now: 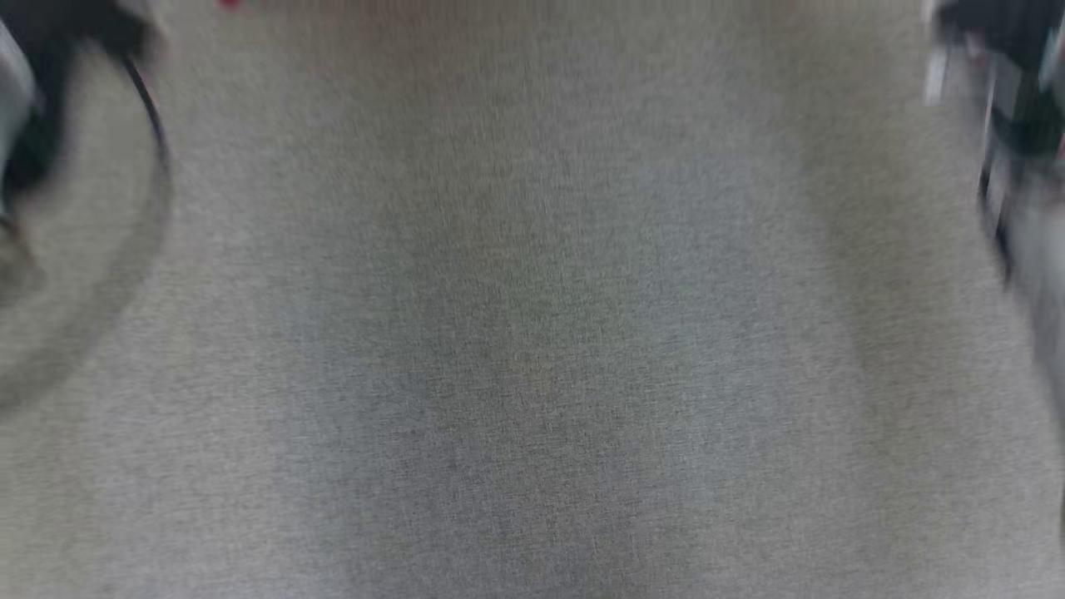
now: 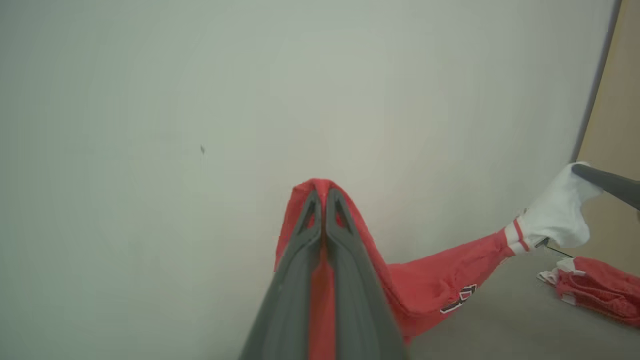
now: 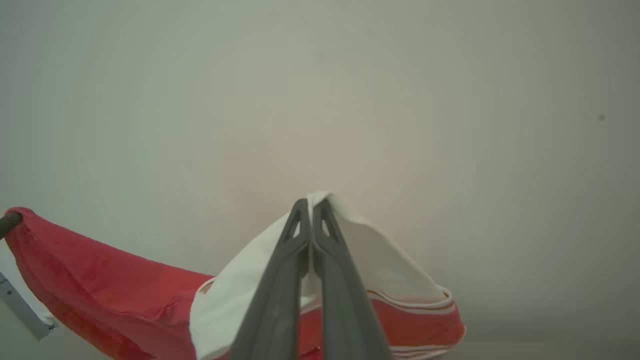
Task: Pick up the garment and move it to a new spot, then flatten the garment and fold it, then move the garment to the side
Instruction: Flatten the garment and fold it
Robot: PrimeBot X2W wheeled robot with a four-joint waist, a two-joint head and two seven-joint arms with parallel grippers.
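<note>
A pale, bare wall (image 2: 200,75) stands behind both grippers, and a grey woven surface (image 1: 532,333) lies under the head camera (that view is blurred). The garment (image 2: 430,285), red with a white sleeve and striped trim, hangs stretched between the two grippers. Whether its lowest sag touches the surface I cannot tell.

The left gripper (image 2: 323,197) has its fingers pressed together on a fold of the red cloth, which wraps over the fingertips and shows through the slit between the fingers. From there the cloth sags away to that gripper's right, carries a dark and white mark low on the sag, and rises to the white sleeve.

The right gripper (image 3: 310,205), fingers likewise pressed together, pinches the white cloth at its fingertips. The cloth drapes down either side of the fingers, edged with red and white stripes. To that gripper's left the red cloth runs up to the dark tip of the left gripper.

Beyond the sleeve, to the lower right of the left gripper, a red and white heap (image 2: 595,290) lies on the grey surface; whether it belongs to the same garment I cannot tell. A tan panel (image 2: 620,100) borders the wall above it. In the head view a black cable (image 1: 154,125) curves near the upper left corner.
</note>
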